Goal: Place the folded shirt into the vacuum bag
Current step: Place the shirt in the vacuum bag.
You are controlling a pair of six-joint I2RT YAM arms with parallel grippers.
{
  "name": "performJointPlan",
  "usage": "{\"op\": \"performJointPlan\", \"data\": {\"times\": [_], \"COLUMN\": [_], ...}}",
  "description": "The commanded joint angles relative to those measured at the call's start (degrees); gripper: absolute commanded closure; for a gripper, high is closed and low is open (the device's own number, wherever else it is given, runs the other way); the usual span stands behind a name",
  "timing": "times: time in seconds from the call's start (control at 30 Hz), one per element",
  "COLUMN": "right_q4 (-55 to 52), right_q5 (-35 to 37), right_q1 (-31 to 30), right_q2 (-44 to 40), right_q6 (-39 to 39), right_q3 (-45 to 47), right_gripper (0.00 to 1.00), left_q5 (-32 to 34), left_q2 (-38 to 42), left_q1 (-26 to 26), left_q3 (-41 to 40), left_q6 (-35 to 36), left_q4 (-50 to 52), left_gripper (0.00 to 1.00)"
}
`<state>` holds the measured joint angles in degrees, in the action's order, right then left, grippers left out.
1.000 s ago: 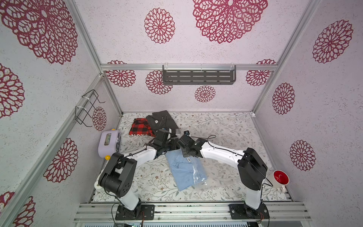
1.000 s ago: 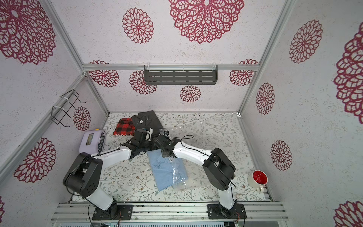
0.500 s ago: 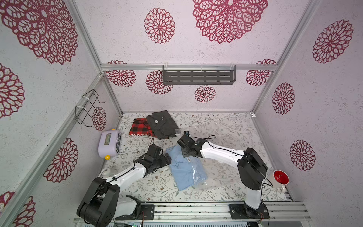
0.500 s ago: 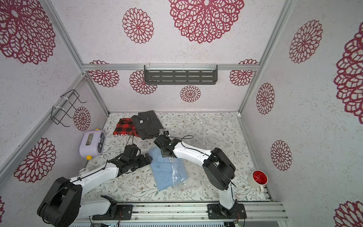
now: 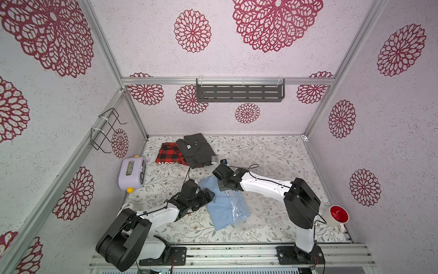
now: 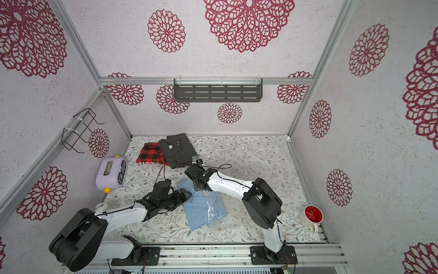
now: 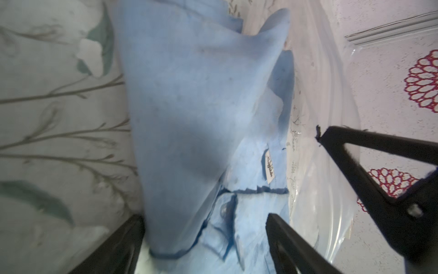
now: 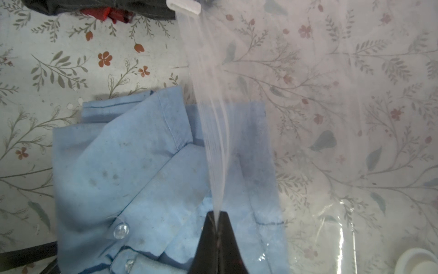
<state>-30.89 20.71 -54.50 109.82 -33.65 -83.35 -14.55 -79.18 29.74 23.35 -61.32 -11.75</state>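
A folded light-blue shirt [image 5: 225, 206] [image 6: 203, 208] lies mid-table, its right part under the clear vacuum bag [image 5: 240, 221] [image 8: 331, 118]. Its left part and collar lie bare [image 8: 130, 166]. My right gripper [image 5: 224, 188] [image 6: 198, 187] [image 8: 216, 215] is shut on the bag's upper mouth edge, holding the film up over the shirt. The bag's white valve cap [image 8: 417, 261] shows at the frame corner. My left gripper [image 5: 211, 193] [image 6: 187, 192] [image 7: 203, 217] is open at the shirt's left edge, with a raised fold of blue fabric [image 7: 189, 95] between its wide-set fingers.
A dark grey garment [image 5: 195, 150] and a red plaid one [image 5: 169, 154] lie at the back left. A lavender clock-like box [image 5: 132, 172] sits by the left wall, and a red-lined white mug [image 5: 336, 214] at the front right. A shelf [image 5: 239, 90] hangs on the back wall.
My left arm has pulled back from beside the right gripper toward the front, then reached in to the shirt's left edge. The right gripper has kept its hold on the bag.
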Motion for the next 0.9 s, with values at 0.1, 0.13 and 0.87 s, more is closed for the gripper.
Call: {"op": "performJointPlan", "data": {"times": [0.1, 0.13, 0.87], "right_q4": [-0.12, -0.29, -2.63], "right_q5": [0.01, 0.18, 1.36], "right_q1": [-0.5, -0.45, -0.59], "right_q2": [0.04, 0.04, 1.27], "right_q6": [-1.14, -1.15, -1.02], "right_q3": [-2.15, -2.17, -6.9], "right_gripper": [1.0, 1.0, 1.0], "left_q5": [1.97, 2.6, 4.28], "left_q2": [-2.31, -1.49, -2.23], "left_q1": [2.6, 2.77, 6.37], "left_q3": [-2.64, -2.67, 5.3], "left_q6": [-4.85, -5.0, -5.39], "left_q4": [-6.08, -5.94, -8.71], "left_gripper": [0.54, 0.61, 0.97]}}
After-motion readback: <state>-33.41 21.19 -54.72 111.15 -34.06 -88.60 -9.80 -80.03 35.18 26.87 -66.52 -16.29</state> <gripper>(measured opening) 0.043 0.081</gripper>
